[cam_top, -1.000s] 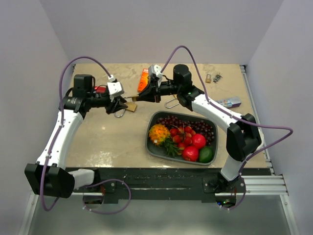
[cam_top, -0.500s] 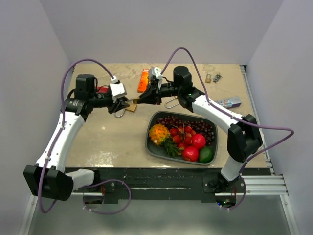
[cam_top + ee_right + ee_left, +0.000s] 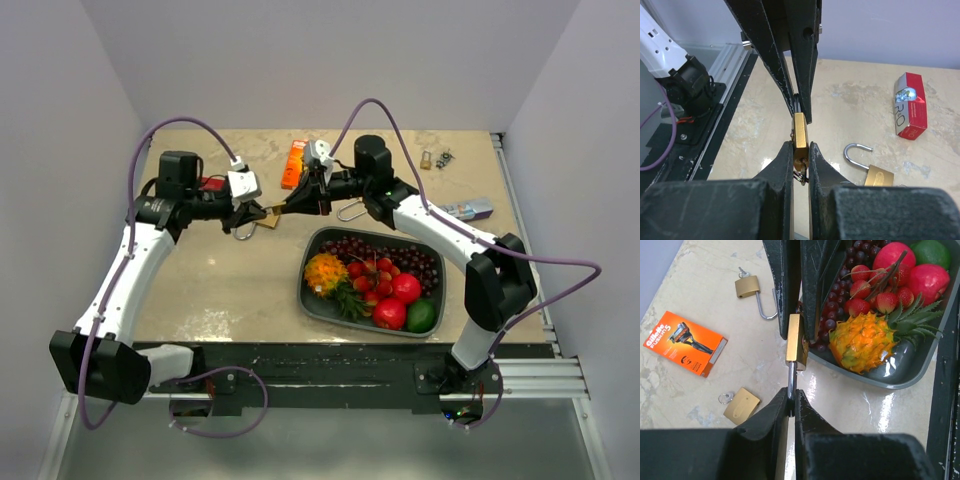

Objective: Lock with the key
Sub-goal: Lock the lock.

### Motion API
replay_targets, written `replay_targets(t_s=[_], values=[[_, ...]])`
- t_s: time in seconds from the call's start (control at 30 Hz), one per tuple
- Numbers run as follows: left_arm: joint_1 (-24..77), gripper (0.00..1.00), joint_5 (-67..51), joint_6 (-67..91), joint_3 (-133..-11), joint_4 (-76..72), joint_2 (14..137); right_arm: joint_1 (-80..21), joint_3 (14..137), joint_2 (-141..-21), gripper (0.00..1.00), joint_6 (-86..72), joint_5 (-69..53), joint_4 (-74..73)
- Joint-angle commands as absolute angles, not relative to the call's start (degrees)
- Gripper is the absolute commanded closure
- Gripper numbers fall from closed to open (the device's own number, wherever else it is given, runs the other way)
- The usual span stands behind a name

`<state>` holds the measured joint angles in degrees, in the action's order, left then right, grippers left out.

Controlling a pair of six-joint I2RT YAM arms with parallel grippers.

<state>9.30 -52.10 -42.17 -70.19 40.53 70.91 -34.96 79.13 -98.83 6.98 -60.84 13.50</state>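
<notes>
The padlock (image 3: 794, 339) was suspended above the desk (image 3: 220, 290), between the two arms, left of the fruit tray (image 3: 920, 375). The left tool (image 3: 791, 402) was clenched on the steel shackle, its fingers pressed together around it. The right tool (image 3: 800, 150) was clenched on the opposite end of the brass body; whether it also gripped the key could not be determined. Both tools faced each other in line with the lock. On the desk lay a second padlock (image 3: 752, 290) with its shackle open, a third padlock (image 3: 741, 405), an orange razor box (image 3: 685, 342) and a red box (image 3: 910, 105)
</notes>
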Motion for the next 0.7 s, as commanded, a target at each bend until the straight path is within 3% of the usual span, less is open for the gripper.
replay_targets(t_s=[0.0, 0.1, 0.33, 0.47, 0.67], values=[[9.67, 0.83, -55.81, -42.1, -71.98, 42.1, 70.93, -35.16, 79.72, -95.71, 1.0, 10.37, -60.47, 14.51], [9.67, 0.81, -55.11, -42.89, -71.46, 42.45, 70.66, -35.24, 79.54, -95.28, 1.0, 11.68, -60.47, 13.54], [9.67, 0.89, -54.84, -43.51, -72.42, 42.36, 71.63, -35.24, 79.45, -95.1, 1.0, 12.22, -60.73, 13.01], [9.67, 0.81, -54.14, -44.47, -72.16, 42.89, 71.63, -35.24, 79.45, -94.92, 1.0, 11.69, -60.73, 13.09], [9.67, 0.8, -53.17, -46.32, -71.63, 44.65, 71.46, -35.24, 79.28, -94.83, 1.0, 11.6, -60.21, 12.92]])
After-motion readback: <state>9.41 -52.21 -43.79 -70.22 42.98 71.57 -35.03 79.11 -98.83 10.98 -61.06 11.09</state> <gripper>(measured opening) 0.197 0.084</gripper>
